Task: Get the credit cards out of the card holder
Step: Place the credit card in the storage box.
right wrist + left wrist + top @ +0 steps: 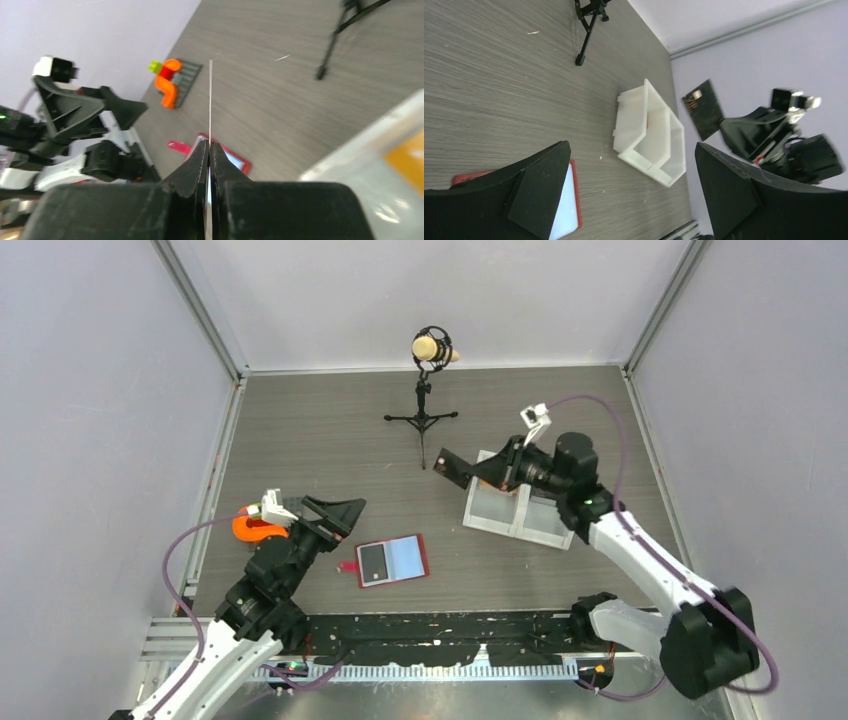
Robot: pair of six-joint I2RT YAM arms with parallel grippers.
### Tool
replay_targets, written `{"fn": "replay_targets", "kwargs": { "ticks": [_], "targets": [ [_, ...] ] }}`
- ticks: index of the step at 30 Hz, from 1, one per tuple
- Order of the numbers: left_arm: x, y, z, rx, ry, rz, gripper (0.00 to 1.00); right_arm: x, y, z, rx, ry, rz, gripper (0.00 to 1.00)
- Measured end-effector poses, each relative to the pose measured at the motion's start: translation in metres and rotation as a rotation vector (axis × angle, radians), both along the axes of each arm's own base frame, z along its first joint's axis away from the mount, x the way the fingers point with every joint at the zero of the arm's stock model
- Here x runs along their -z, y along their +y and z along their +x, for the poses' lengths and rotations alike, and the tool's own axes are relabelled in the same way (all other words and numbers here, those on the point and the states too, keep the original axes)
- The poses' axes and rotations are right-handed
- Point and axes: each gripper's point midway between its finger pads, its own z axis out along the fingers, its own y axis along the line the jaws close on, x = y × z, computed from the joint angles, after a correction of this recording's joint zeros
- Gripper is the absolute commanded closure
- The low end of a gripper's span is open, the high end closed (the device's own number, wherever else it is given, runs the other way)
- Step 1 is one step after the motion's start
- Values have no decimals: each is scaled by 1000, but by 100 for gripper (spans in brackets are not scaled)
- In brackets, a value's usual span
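The red card holder lies open on the table, pale blue-grey inside, with a dark grey credit card on its left half. My right gripper is shut on another dark credit card, raised in the air by the white tray's far left corner. In the right wrist view that card shows edge-on as a thin line between the shut fingers. My left gripper hangs open and empty just left of the holder. In its view the held card shows a gold chip.
A white two-compartment tray stands right of centre, with something orange in it. An orange block on a grey plate sits at the left, behind my left arm. A microphone on a small tripod stands at the back.
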Motion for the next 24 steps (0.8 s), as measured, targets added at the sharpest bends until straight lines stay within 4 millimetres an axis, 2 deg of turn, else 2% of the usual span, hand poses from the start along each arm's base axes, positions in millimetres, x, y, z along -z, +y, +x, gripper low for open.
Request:
{"fn": "replay_targets", "kwargs": {
  "ticks": [3, 5, 7, 9, 13, 17, 20, 24],
  "targets": [
    [-6, 3, -8, 34, -19, 100, 1, -18, -36, 6, 67, -65, -128, 95],
    [-10, 5, -13, 60, -30, 175, 1, -22, -69, 13, 131, -69, -205, 95],
    [-14, 6, -18, 90, -39, 244, 1, -13, -99, 18, 185, -21, -265, 95],
    [-16, 6, -22, 128, -40, 307, 1, 2, -119, 19, 219, 55, -308, 95],
    [-23, 5, -33, 212, -56, 429, 1, 31, -147, 11, 246, 222, -356, 95],
    [-31, 9, -41, 265, -99, 538, 1, 37, -174, 15, 272, 326, -397, 95],
    [-22, 10, -44, 298, -94, 592, 1, 39, -192, 22, 293, 365, -438, 95],
    [-6, 8, -49, 346, -67, 622, 1, 62, -207, 18, 290, 471, -466, 95]
  ]
}}
